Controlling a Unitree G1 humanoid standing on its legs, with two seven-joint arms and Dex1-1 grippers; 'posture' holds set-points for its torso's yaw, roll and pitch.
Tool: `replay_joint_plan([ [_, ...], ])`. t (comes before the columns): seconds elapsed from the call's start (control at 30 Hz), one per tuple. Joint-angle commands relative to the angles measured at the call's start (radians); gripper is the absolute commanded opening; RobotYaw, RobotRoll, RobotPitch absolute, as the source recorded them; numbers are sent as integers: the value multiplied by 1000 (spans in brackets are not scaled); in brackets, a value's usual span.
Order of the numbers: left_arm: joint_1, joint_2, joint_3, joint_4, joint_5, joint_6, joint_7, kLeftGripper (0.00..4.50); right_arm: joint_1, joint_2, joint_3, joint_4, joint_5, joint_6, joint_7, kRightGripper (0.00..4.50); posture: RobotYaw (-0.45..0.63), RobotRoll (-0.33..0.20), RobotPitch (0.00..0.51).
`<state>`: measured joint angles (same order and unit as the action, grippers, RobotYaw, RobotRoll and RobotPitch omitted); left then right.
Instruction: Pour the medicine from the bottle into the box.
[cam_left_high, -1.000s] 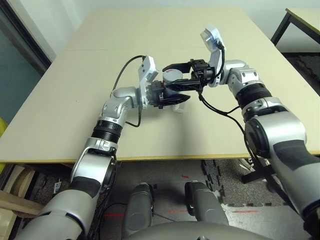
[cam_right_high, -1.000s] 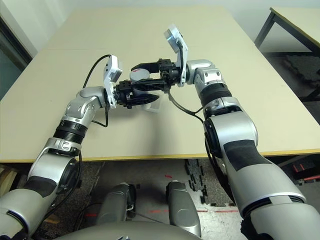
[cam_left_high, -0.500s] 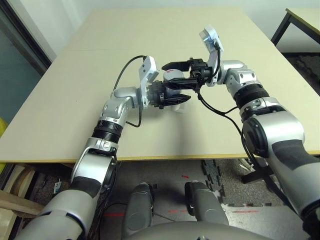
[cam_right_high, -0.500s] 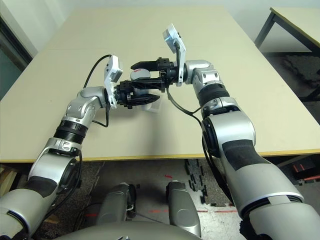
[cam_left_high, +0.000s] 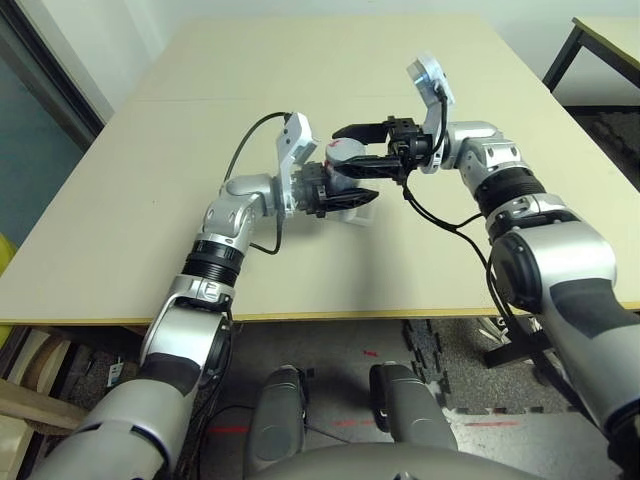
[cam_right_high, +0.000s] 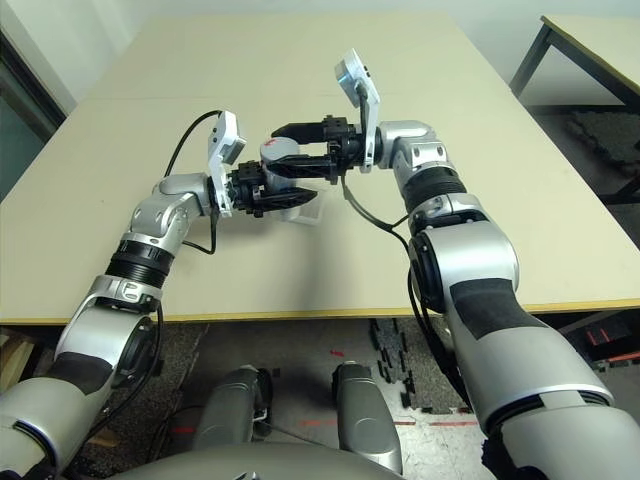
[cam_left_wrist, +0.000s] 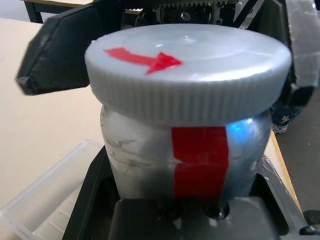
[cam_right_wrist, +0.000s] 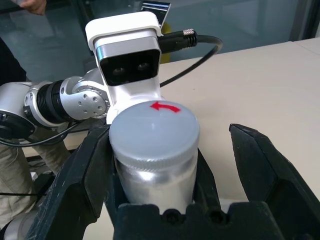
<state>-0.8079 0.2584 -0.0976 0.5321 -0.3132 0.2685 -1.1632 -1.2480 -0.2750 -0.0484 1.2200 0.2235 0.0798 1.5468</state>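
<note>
My left gripper (cam_left_high: 345, 193) is shut on the silver-grey bottle (cam_left_wrist: 150, 160) with the red stripe, holding it above the table. Its grey cap (cam_right_wrist: 154, 132), marked with a red arrow, is on. My right gripper (cam_left_high: 342, 155) reaches in from the right and is open, one black finger (cam_right_wrist: 67, 190) against the cap's side and the other finger (cam_right_wrist: 270, 172) standing off it. The clear plastic box (cam_left_high: 358, 212) lies on the table right under the bottle, partly hidden by the left gripper. The medicine is hidden inside the bottle.
The beige table (cam_left_high: 120, 200) is wide and bare around both arms. A second table (cam_left_high: 610, 30) stands at the far right across a gap. A person (cam_right_wrist: 20, 165) stands behind my left arm in the right wrist view.
My right gripper has shifted slightly to the right and its wrist has turned a little, fingers still spread around the cap. The left gripper and bottle have stayed in place.
</note>
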Motion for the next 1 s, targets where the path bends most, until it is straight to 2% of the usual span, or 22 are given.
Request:
replay_joint_plan([
  [0.03, 7, 1, -11, -22, -5, -15, -40, 2721, 5, -66, -28, 35, -23, -5, -70, 4500, -94, 0, 57],
  [0.67, 6, 2, -5, -17, 2, -15, -44, 2721, 36, -125, -42, 66, -84, -10, -114, 4500, -95, 0, 61],
  [1.0, -20, 18, 15, 36, 6, -39, -42, 2721, 46, -135, -39, 64, -119, -8, -28, 4500, -93, 0, 63],
])
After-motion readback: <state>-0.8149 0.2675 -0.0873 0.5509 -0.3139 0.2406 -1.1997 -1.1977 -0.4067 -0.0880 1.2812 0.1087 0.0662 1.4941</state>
